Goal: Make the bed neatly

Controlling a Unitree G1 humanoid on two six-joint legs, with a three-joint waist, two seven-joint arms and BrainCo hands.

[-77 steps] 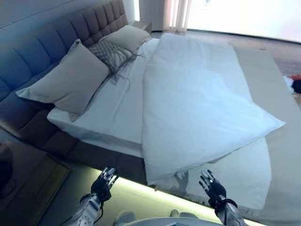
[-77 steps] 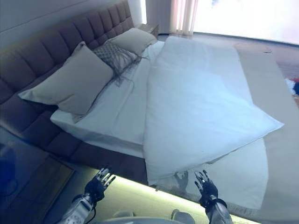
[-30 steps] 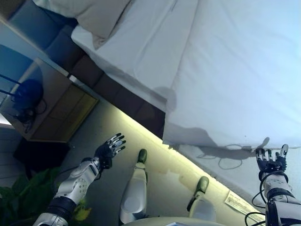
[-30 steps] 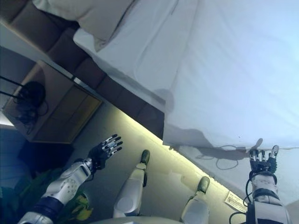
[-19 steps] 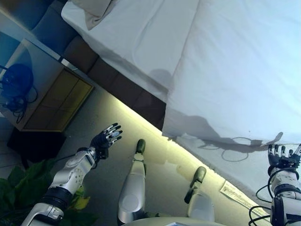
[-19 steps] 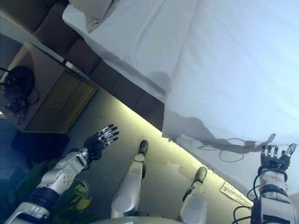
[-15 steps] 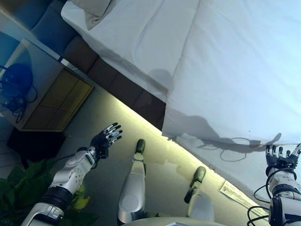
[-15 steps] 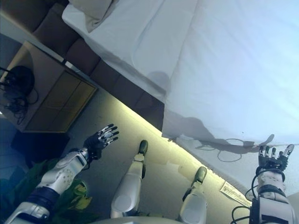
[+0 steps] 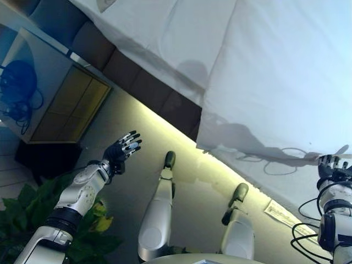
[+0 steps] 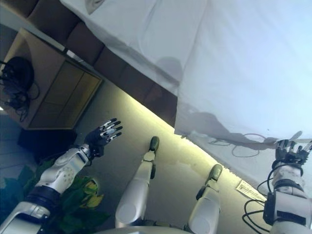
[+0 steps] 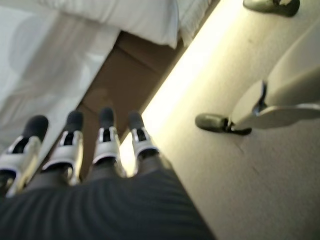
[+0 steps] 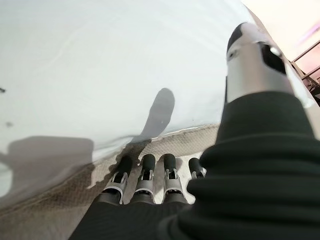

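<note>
The white duvet point(image 9: 286, 71) covers the bed, its lower corner hanging over the side point(image 9: 206, 140). A white sheet point(image 9: 165, 38) lies bare beside it, above the brown bed base point(image 9: 148, 91). My left hand point(image 9: 122, 149) is open, fingers spread, held over the floor well clear of the bed. My right hand point(image 10: 288, 152) is open at the far right, just under the duvet's edge. In the right wrist view its straight fingers point(image 12: 145, 172) point at a beige woven cover point(image 12: 195, 137) that shows below the duvet point(image 12: 100, 60); they hold nothing.
A wooden nightstand point(image 9: 60, 102) with a dark object and cords point(image 9: 16, 88) stands by the bed's head. A green plant point(image 9: 22, 220) grows beside my left arm. A glowing strip point(image 9: 165, 129) runs under the bed. A paper label point(image 9: 281, 212) lies on the floor.
The whole view has shifted, so the pillow has slid out at the top. Both hands stay open; the right hand now sits closer under the duvet's edge.
</note>
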